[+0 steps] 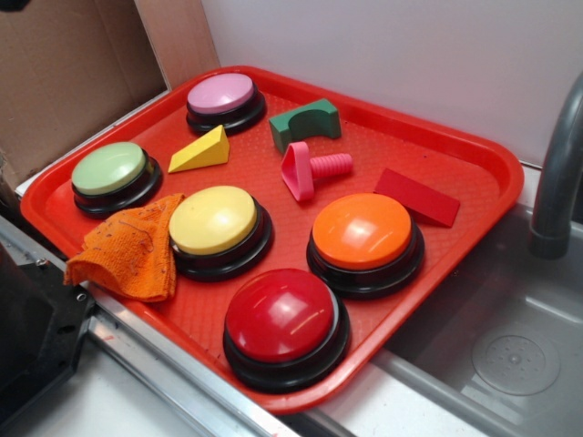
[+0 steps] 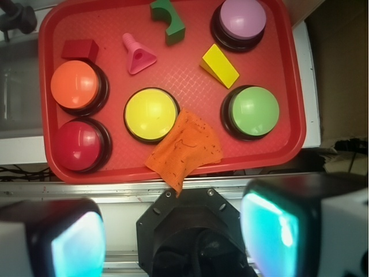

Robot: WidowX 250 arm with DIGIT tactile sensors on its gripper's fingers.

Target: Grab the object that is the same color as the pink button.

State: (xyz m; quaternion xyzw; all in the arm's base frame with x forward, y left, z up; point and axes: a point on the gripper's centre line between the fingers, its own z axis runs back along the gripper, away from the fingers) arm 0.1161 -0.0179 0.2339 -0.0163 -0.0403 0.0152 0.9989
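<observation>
— Where is the small pink plastic bolt [image 1: 310,169]?
— Lying on its side mid-tray, between the green arch block [image 1: 304,123] and the orange dome button [image 1: 363,232]; the pale pink dome button [image 1: 223,96] sits at the red tray's [image 1: 474,173] far corner.
— And your gripper [image 2: 173,231]?
— Spread wide, empty, off the tray.

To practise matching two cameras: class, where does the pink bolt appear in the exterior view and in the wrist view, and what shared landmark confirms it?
Exterior: the pink bolt lies near the tray's middle, just below the green arch.
Wrist: the pink bolt sits upper left of centre, left of the green arch.
Shared landmark: the green arch, next to the bolt in both views.
</observation>
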